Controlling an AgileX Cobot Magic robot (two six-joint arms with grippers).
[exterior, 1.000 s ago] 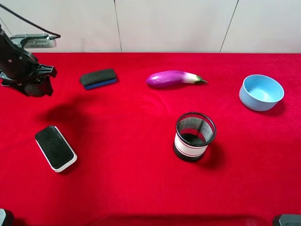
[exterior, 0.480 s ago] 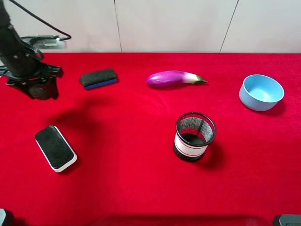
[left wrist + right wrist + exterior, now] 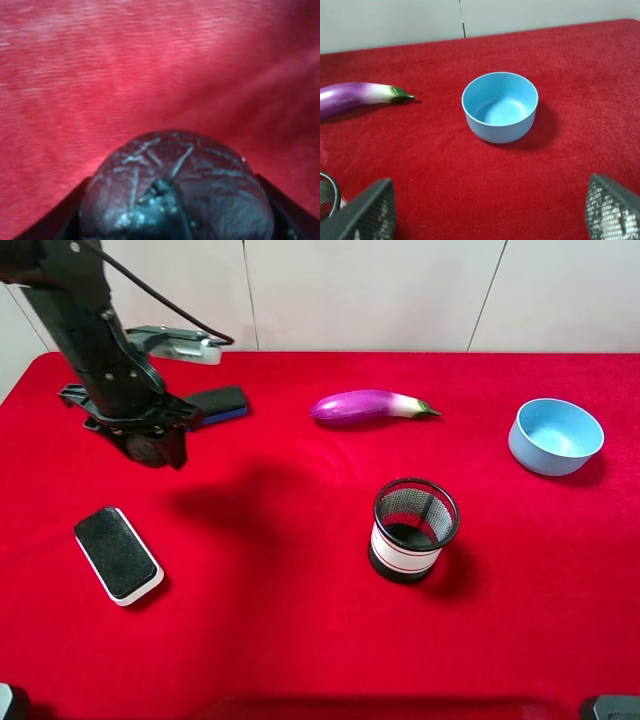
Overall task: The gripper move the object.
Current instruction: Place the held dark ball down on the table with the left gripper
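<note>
The object [image 3: 175, 185], a dark brownish-purple wrinkled ball, fills the near part of the left wrist view, held between the two black fingers [image 3: 67, 220] above the red cloth. In the exterior high view my left gripper [image 3: 150, 448] hangs over the back left of the table, beside a black eraser [image 3: 222, 403]; the ball is hard to make out there. My right gripper [image 3: 489, 210] is open and empty, its mesh-covered fingertips [image 3: 365, 210] wide apart, facing a blue bowl [image 3: 500, 106].
A glossy purple eggplant [image 3: 368, 405] lies at the back middle. A black mesh cup [image 3: 414, 528] stands right of centre. The blue bowl [image 3: 555, 436] is at the right. A white-edged black eraser [image 3: 117, 554] lies at the front left.
My left arm has swung to the right from the table's left edge, carrying the ball, and now partly covers the black eraser. Nothing else has moved.
</note>
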